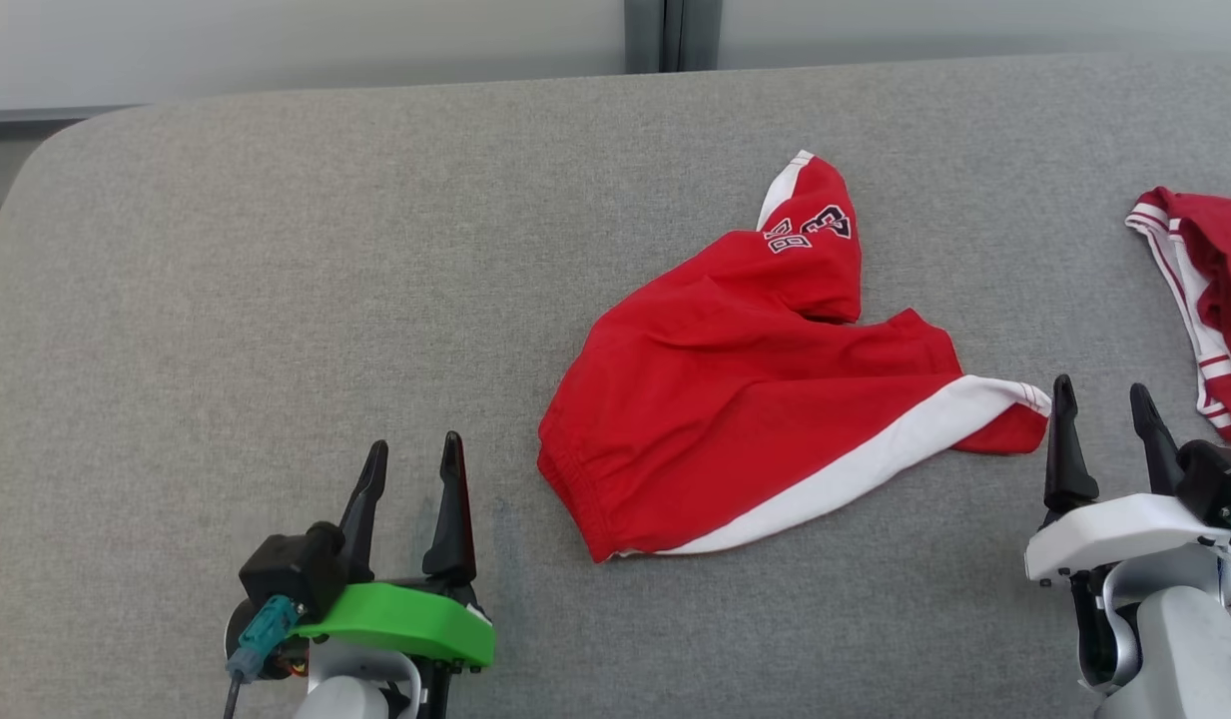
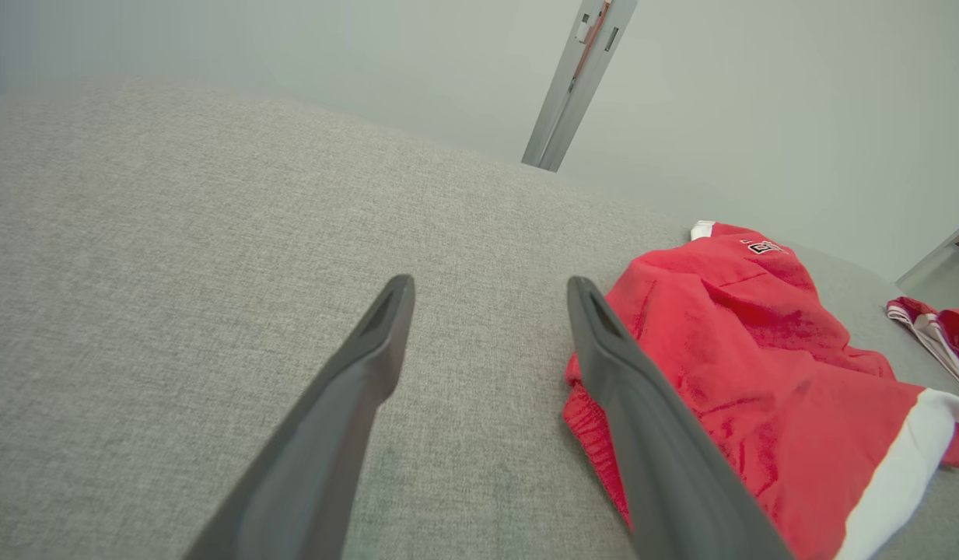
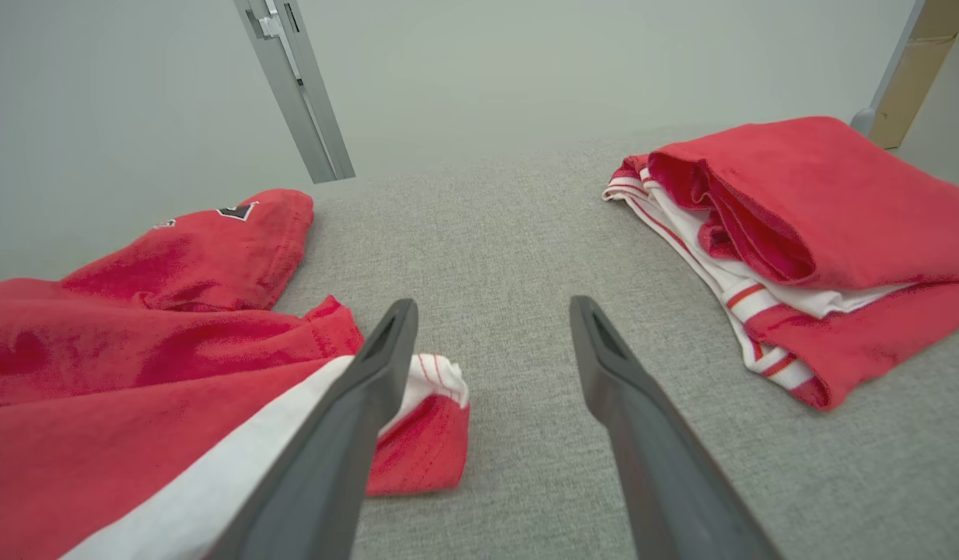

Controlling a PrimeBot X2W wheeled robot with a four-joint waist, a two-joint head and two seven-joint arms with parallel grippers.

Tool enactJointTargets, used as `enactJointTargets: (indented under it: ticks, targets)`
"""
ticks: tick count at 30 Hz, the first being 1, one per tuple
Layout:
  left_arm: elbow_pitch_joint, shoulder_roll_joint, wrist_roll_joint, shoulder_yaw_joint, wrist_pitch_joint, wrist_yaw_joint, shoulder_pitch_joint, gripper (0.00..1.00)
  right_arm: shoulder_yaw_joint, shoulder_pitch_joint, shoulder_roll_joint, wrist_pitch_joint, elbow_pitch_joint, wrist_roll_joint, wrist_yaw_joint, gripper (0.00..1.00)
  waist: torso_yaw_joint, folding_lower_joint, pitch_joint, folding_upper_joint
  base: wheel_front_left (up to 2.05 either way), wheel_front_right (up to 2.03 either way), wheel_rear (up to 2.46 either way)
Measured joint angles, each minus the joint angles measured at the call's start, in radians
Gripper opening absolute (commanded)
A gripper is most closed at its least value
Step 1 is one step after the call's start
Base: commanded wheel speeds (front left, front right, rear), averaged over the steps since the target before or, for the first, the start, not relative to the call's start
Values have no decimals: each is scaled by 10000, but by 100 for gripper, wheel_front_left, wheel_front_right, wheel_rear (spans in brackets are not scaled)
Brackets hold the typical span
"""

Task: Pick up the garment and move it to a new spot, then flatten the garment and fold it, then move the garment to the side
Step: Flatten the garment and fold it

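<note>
The right gripper (image 1: 1101, 385) is hovering with its jaws apart and empty, just beside the white-trimmed leg hem of the red shorts (image 1: 765, 379). The left gripper (image 1: 415, 441) is waiting near their waistband, likewise spread and empty. The shorts are lying rumpled on the grey counter (image 1: 276, 250), one leg twisted away from the other. A pinch catching only the top layer is likely bunching the cloth instead of flattening it. A reach straying past the hem is risking a snag on the folded red-and-white pile (image 1: 1209, 290) lying apart from the shorts.
</note>
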Motion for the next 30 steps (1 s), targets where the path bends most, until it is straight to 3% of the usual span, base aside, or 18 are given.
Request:
enactJointTargets:
  ticks: [10,30]
  targets:
    - [-314,0,38,21,0,-69,274,100,846,406,79,-40,-1528,-236,0,100,-188,0,-831,0,0,0,0]
    - [-98,0,303,232,0,-65,935,100,2303,1184,247,-40,-1632,59,0,100,20,0,-1724,0,0,0,0]
